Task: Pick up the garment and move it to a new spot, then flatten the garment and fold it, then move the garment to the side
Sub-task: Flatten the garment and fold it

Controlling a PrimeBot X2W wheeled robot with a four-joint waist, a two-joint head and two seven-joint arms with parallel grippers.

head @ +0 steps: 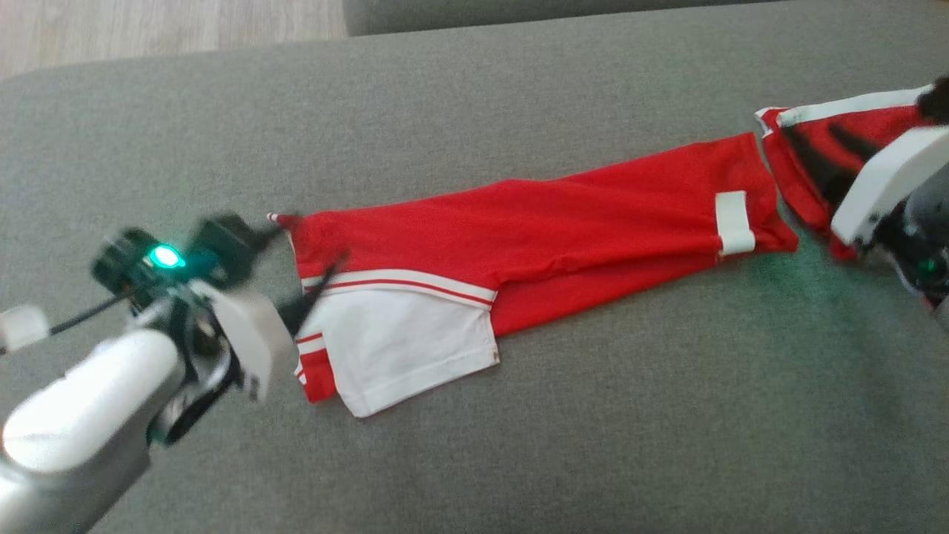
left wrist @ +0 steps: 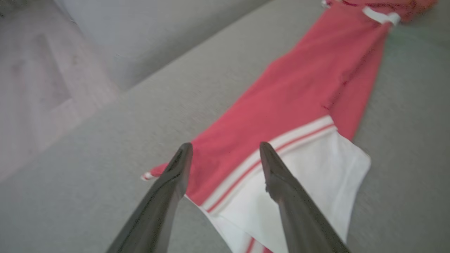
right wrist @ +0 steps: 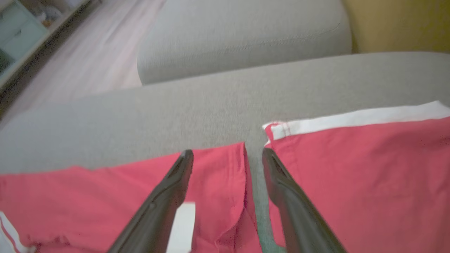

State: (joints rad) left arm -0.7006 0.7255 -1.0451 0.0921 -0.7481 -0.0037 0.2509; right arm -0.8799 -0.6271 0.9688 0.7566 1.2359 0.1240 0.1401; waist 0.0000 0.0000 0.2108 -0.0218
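The red-and-white garment (head: 556,222) lies stretched in a long band across the grey sofa cushion (head: 519,460). Both end effectors stand wide and hold nothing. The left end effector (left wrist: 225,147) hovers over the band's left end, its fingers straddling the striped edge beside the white sleeve panel (head: 400,334). The right end effector (right wrist: 227,153) hangs above the narrow strip of cushion between the long red body and the right-hand section (head: 797,189). We judge uneven layers to be the main risk. Closing here could pinch only the top ply, or catch the upholstery too. The right fingers could also drop into that gap and miss the cloth, skewing any fold.
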